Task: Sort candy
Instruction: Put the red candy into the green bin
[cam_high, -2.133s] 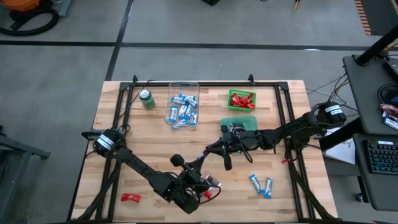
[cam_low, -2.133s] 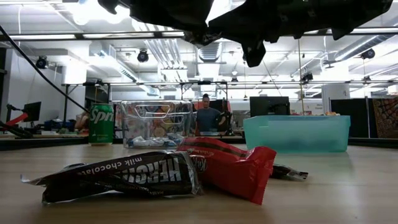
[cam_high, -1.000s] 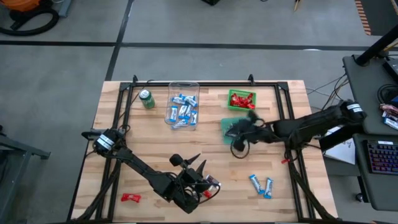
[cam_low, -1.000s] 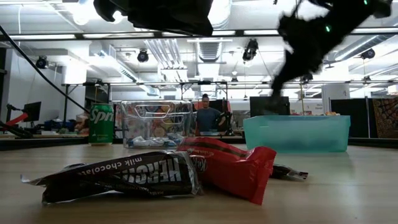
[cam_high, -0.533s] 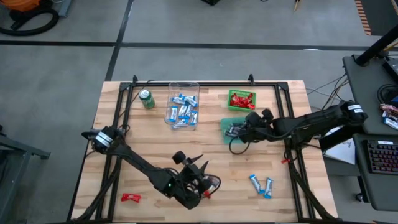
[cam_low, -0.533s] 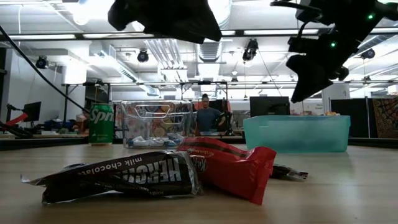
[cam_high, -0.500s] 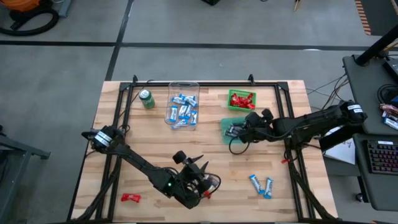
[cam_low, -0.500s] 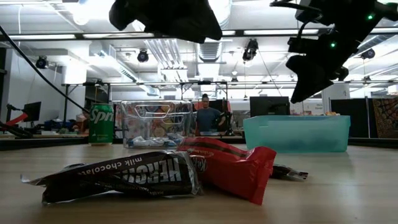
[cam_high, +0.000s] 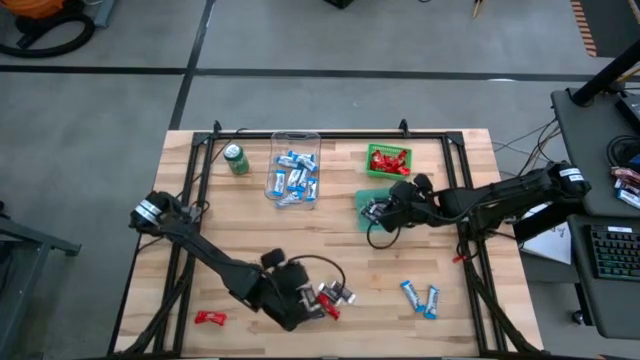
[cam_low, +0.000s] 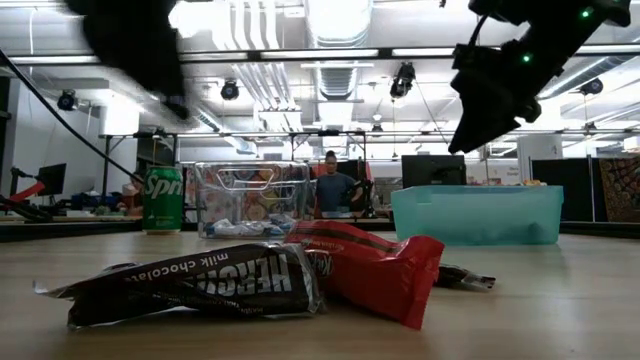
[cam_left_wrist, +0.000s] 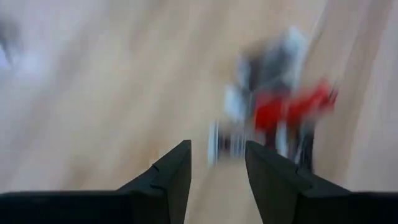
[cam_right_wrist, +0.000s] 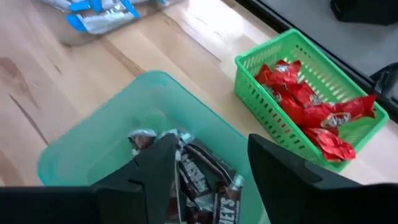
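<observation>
Showing the counter (cam_high: 330, 245) from above, with sorted and unsorted candy. Right tool (cam_high: 375, 212) hangs over the teal bin (cam_high: 398, 192), its fingers spread with nothing between them; the right wrist view shows black-and-silver bars (cam_right_wrist: 202, 174) lying in that bin. Just beyond it, the green basket (cam_high: 388, 160) holds red bars (cam_right_wrist: 308, 109). Far centre, a clear box (cam_high: 296, 168) contains blue-and-white bars (cam_high: 297, 178); a green soda can (cam_high: 236, 159) stands to its left. Left tool (cam_high: 312, 303) sits low at the near edge, fingers apart and empty, beside a small pile of red and black-and-silver bars (cam_high: 334, 298). In the low view this pile (cam_low: 250, 280) fills the foreground. One red bar (cam_high: 209, 318) lies alone at near left; two blue-and-white bars (cam_high: 421, 297) lie at near right. A person (cam_low: 331, 190) stands in the room behind.
</observation>
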